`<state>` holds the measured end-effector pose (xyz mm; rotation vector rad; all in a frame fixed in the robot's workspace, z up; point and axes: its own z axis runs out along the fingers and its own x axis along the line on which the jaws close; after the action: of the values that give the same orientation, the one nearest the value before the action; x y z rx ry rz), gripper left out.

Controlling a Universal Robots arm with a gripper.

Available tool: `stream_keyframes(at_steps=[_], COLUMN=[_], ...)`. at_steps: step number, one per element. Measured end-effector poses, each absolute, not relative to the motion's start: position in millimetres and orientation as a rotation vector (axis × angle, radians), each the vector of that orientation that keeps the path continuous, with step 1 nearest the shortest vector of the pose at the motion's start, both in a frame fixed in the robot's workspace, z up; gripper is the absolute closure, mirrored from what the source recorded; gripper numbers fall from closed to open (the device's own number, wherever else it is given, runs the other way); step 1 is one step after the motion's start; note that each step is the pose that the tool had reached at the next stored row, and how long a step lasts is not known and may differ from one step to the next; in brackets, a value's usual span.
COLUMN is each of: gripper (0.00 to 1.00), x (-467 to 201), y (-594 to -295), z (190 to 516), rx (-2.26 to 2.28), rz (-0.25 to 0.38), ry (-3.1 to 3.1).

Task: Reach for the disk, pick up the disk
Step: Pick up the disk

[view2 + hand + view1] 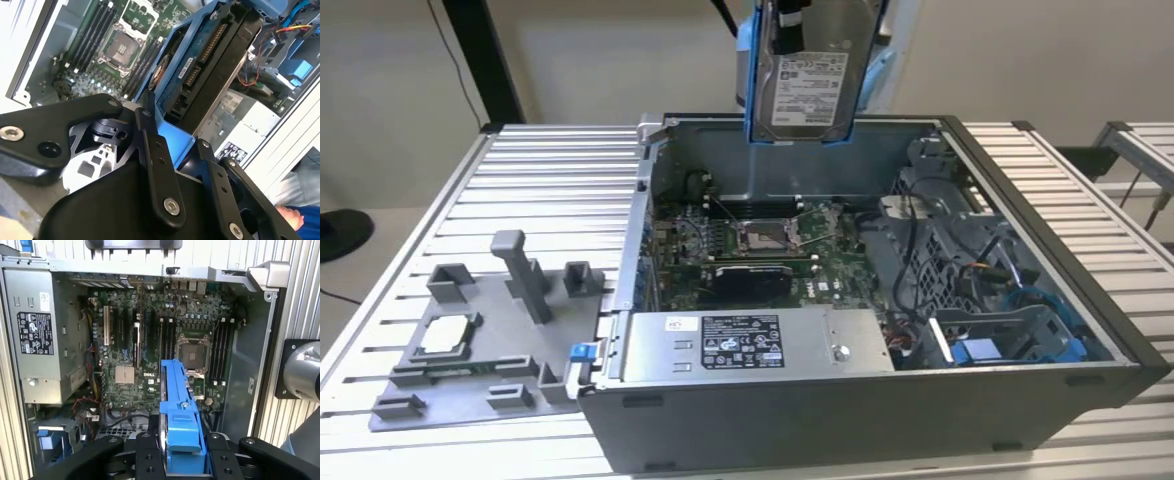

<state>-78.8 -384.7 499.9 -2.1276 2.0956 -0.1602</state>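
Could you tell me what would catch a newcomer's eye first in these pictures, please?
The disk, in its blue bracket, hangs in the air over the open computer case, clamped in the pincer. Beneath it lies the green circuit board, and a grey power box sits at the case's near edge in the exterior view.

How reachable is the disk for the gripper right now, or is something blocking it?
Yes, apparently: the gripper is shut on the disk, holding it upright above the open computer case, with nothing between them.
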Motion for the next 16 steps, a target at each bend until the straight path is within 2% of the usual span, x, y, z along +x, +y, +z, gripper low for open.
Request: stream_keyframes(at_steps=[16], gripper=[1.00], x=[-54], y=[-385], z=[500], rx=[-2.128], rz=[-0.160], ry=[2.096])
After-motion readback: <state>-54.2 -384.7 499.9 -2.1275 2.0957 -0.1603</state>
